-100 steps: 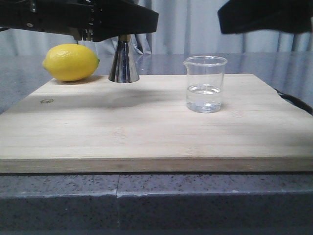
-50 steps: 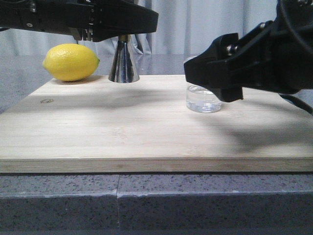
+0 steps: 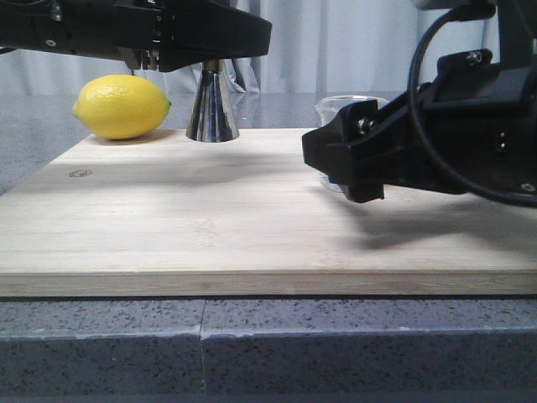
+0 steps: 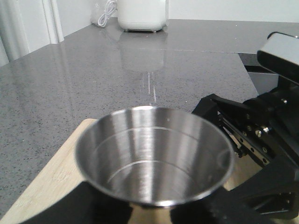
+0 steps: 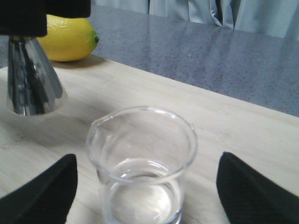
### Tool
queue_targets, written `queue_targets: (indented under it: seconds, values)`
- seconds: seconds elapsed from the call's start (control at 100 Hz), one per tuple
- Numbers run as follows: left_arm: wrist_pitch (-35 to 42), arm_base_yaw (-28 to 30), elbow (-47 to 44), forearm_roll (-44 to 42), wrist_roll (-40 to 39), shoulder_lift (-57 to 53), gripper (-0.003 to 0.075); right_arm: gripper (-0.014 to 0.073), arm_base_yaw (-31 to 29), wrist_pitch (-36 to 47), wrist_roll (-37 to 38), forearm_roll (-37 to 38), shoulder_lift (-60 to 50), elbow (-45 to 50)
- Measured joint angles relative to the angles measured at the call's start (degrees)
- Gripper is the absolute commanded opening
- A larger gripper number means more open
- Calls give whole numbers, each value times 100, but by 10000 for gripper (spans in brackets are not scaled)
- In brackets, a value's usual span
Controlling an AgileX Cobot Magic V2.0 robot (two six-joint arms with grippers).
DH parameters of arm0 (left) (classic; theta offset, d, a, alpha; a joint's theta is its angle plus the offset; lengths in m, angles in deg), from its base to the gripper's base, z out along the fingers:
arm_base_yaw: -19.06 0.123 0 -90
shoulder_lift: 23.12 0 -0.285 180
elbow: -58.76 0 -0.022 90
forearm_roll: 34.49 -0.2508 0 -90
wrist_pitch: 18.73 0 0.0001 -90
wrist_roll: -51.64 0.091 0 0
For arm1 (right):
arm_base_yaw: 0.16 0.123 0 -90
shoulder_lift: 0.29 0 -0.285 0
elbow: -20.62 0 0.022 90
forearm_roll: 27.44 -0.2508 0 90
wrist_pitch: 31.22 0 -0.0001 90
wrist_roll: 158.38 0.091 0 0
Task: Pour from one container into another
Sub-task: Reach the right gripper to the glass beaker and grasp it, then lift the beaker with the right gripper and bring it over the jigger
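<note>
A: Front view first. The right gripper (image 3: pixel 344 172) sits low over the cutting board (image 3: pixel 210 218), right in front of the beaker (image 3: pixel 346 102), so only the glass rim shows. A second ago the beaker stood in plain sight and the arm was high; since then it has dropped and pushed in toward the glass. The left gripper (image 3: pixel 216 60) is at the neck of the jigger (image 3: pixel 212 109), beside the lemon (image 3: pixel 122 107); it is clamped.

B: Left wrist view?

A: The jigger's upper cup (image 4: pixel 154 158) fills the view, empty, with dark fingers (image 4: pixel 93 207) on either side. They are clenched on it.

B: Right wrist view?

A: The beaker (image 5: pixel 142 163) stands on the board with a little clear liquid, between spread fingers (image 5: pixel 42 191), touching neither. The right gripper (image 5: pixel 145 196) is released.

B: So the step?

A: Reaching for the beaker, I judge. Next it must close on the glass wall, lift it upright, and carry it to the jigger (image 5: pixel 30 77).
</note>
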Motion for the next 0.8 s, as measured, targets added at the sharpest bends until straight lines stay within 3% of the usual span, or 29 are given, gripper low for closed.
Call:
queue_targets:
  seconds: [0.29, 0.53, 0.8]
  values:
    - [0, 0, 0, 0, 0, 0, 262, 545, 0, 91, 27, 0, 242, -132]
    - [0, 0, 0, 0, -6, 0, 262, 414, 0, 114, 36, -9, 241, -134]
    - [0, 0, 0, 0, -6, 0, 262, 330, 0, -34, 36, -9, 241, -134]
